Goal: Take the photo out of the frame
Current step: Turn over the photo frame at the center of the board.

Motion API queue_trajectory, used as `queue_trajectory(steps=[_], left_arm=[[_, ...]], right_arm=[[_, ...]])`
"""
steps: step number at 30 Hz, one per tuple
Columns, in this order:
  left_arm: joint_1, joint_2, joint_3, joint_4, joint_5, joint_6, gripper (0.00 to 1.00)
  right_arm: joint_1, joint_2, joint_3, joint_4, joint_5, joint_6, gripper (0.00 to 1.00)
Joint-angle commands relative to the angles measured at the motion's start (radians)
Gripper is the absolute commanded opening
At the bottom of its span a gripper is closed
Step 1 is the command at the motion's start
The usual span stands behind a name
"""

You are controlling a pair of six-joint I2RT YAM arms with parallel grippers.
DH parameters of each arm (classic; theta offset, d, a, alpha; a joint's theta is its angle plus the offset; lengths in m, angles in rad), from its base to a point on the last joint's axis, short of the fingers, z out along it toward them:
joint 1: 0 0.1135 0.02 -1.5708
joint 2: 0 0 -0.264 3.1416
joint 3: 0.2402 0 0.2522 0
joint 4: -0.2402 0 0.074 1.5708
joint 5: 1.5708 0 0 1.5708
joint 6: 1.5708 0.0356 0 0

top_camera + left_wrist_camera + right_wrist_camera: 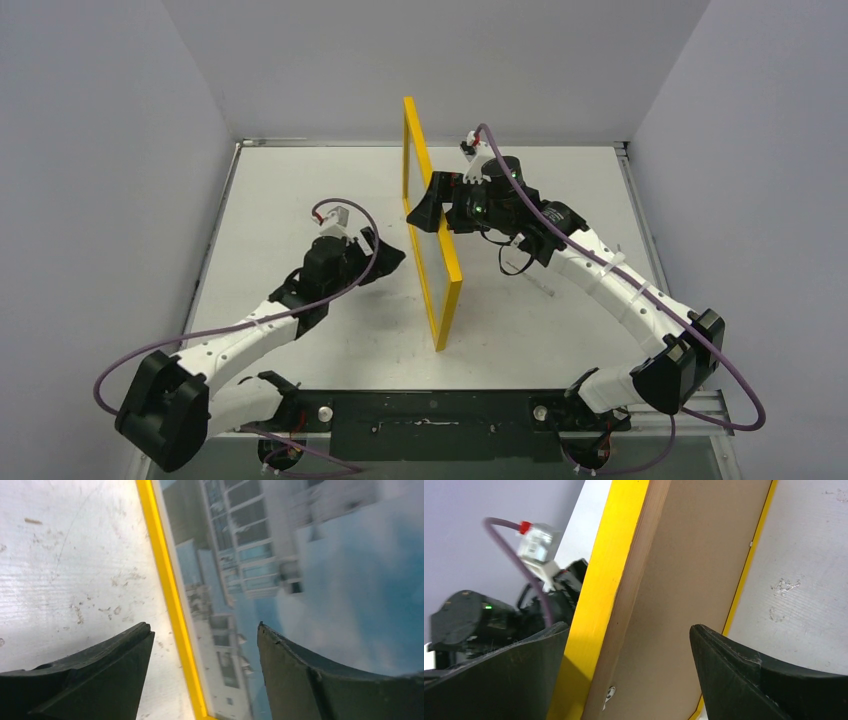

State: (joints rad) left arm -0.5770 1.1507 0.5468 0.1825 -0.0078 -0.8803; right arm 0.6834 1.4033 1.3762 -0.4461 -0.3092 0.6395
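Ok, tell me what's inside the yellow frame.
The photo sits in the frame: a white building with windows against blue sky, seen from the front. From the back, the brown backing covers it, so the photo's rear cannot be seen.

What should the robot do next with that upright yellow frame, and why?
Probably close the right end effector on the large yellow-bordered wooden picture frame: it stands on edge, its open jaws straddle the rim, and the left end effector is open too.
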Motion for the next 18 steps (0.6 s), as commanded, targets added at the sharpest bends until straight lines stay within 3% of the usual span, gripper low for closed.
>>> queue_trajectory(steps=[1, 8, 18], left_arm=[[0.035, -0.12, 0.113, -0.162, -0.061, -0.054, 0.79], [0.084, -0.173, 0.287, -0.387, -0.135, -0.158, 0.88], [0.092, -0.135, 0.397, -0.33, -0.101, -0.212, 0.9]], right_arm=[[0.014, 0.002, -0.004, 0.039, -0.023, -0.02, 0.9], [0.021, -0.008, 0.009, 0.039, -0.027, -0.021, 0.9], [0.02, -0.017, 0.025, 0.033, -0.025, -0.003, 0.9]])
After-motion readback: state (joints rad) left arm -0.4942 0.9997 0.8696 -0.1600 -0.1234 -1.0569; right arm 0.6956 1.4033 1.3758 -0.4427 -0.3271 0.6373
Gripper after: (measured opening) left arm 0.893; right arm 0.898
